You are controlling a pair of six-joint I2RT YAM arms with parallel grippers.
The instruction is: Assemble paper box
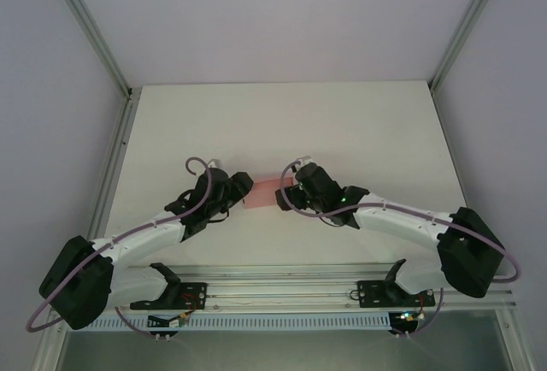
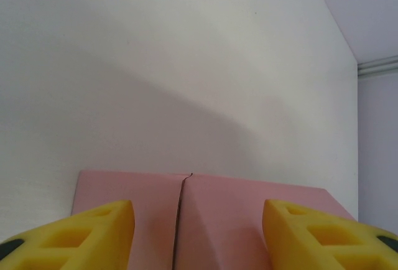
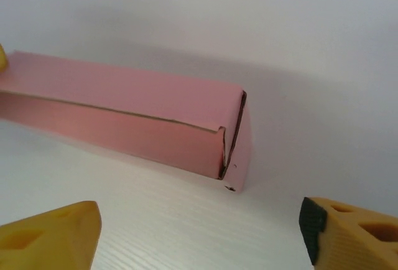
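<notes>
Paper box [image 3: 124,105] stood formed, end flap [image 3: 241,136] ajar mid-frame; left gripper [image 2: 198,215] and right gripper [image 3: 200,220] gaped empty. Next, likely: tuck flap.

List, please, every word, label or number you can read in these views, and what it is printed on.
None. The pink paper box is plain card with no print on the faces in view, and the white table carries no writing or sign.
</notes>
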